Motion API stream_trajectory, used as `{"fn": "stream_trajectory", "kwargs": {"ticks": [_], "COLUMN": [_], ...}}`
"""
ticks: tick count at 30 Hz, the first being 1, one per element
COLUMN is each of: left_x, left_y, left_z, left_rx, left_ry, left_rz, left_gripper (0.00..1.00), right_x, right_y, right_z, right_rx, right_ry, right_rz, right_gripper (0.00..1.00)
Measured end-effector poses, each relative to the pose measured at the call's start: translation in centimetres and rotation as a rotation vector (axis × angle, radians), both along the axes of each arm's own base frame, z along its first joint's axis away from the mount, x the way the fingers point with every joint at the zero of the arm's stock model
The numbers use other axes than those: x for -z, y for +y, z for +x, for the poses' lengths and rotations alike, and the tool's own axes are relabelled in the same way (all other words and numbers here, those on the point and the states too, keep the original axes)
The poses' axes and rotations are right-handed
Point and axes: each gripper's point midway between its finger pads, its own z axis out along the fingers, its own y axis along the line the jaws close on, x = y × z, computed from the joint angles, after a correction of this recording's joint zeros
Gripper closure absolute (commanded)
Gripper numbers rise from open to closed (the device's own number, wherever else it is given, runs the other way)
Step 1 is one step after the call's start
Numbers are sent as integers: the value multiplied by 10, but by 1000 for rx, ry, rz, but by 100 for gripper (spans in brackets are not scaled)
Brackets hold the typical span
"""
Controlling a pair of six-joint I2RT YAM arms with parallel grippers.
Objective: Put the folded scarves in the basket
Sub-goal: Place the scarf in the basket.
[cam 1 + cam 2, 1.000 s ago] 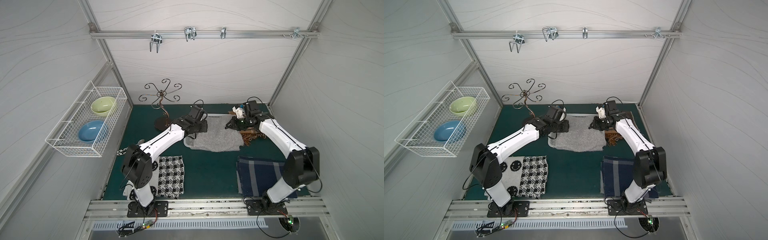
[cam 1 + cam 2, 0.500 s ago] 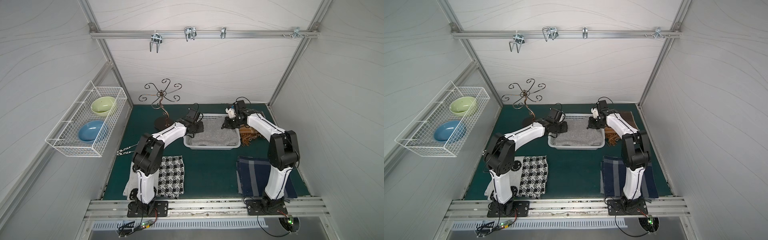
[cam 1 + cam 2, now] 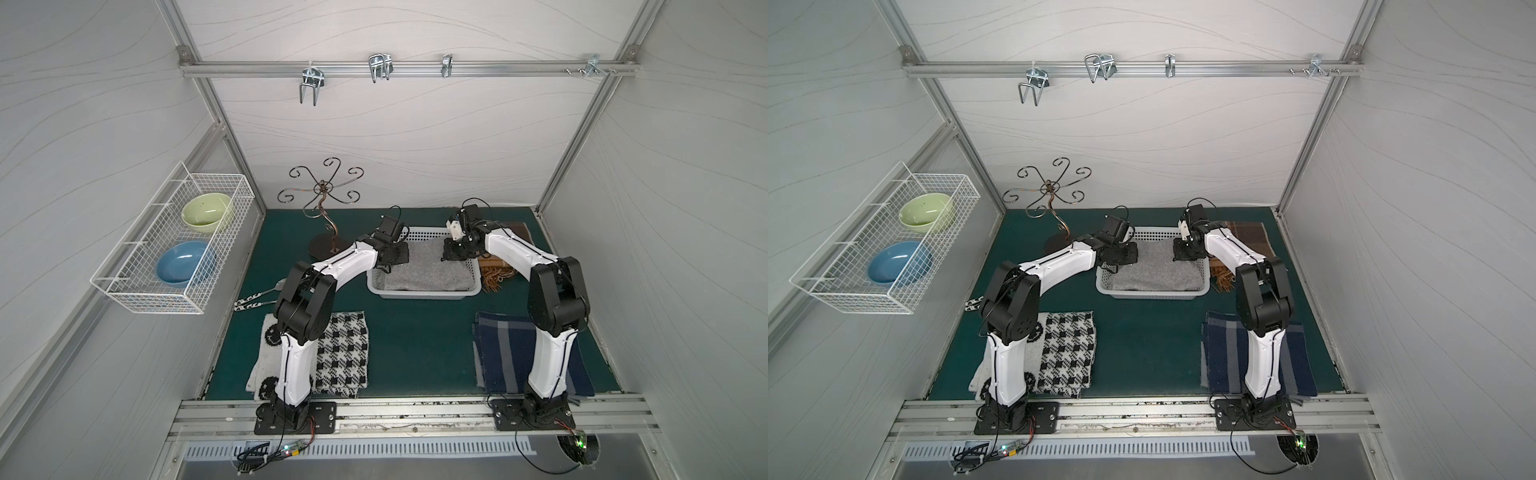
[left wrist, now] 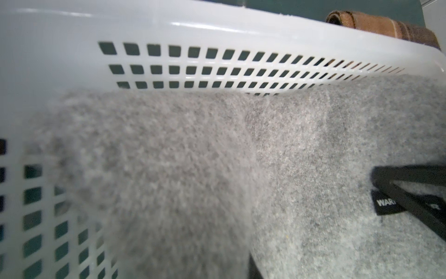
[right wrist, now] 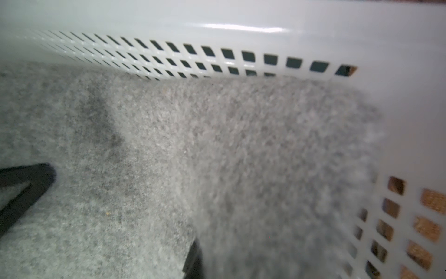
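Observation:
The grey folded scarf (image 3: pixel 430 272) (image 3: pixel 1158 270) lies inside the white perforated basket (image 3: pixel 419 296) (image 3: pixel 1150 296) at the back middle of the green mat. My left gripper (image 3: pixel 394 262) (image 3: pixel 1122 259) is down in the basket's left end, open at the scarf's edge. My right gripper (image 3: pixel 454 254) (image 3: pixel 1184 254) is open at the scarf's right end. In the left wrist view the scarf (image 4: pixel 169 169) bulges up against the basket wall (image 4: pixel 217 65) over my jaws. The right wrist view shows the same, scarf (image 5: pixel 265 157) against wall (image 5: pixel 241 21).
A brown fringed scarf (image 3: pixel 498 268) lies right of the basket. A navy striped cloth (image 3: pixel 505 353) and a black-and-white checked cloth (image 3: pixel 345 353) lie near the front. A metal scroll stand (image 3: pixel 324 237) stands back left. A wire rack (image 3: pixel 174 249) hangs on the left wall.
The scarf was held spread above the basket's front; both arms carried it back and down, and it now lies inside the basket, with both grippers now open at it.

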Motion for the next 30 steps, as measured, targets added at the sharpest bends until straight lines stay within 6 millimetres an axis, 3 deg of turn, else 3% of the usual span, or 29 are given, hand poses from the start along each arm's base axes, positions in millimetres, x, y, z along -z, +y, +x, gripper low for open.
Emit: {"fn": "stream_trajectory", "kwargs": {"ticks": [8,10,14,17,18,19,20,21,25,30], "left_x": [8,9,11,12,12,14,16,18,25,14], "left_y": [7,8,11,12,13,14,15,17,22,25], "left_z": [0,0,0,0,0,0,-1,-2,-8,-7], "left_rx": [-13,-11,-10,-4,-3,-6,-7,-8,-12,-18], "left_ry": [1,-1,-4,-6,-7,-5,-1,4,19,-2], "left_rz": [40,47,63,70,73,75,79,83,97,101], "left_gripper": [88,80,74,60,59,58,56,52,49,46], "right_x": [11,11,12,14,15,15,16,16,16,-2], "right_y": [0,-2,-6,-9,-10,-12,-13,-15,-21,-26], "right_z": [1,2,4,3,3,3,3,3,2,0], "right_rx": [7,12,18,21,21,19,19,18,12,14], "right_ry": [-4,-11,-27,-34,-35,-37,-38,-40,-51,-84], "right_rz": [-52,-66,-101,-130,-138,-148,-157,-170,-225,-248], "right_gripper": [99,96,100,100,96,84,64,53,48,47]}}
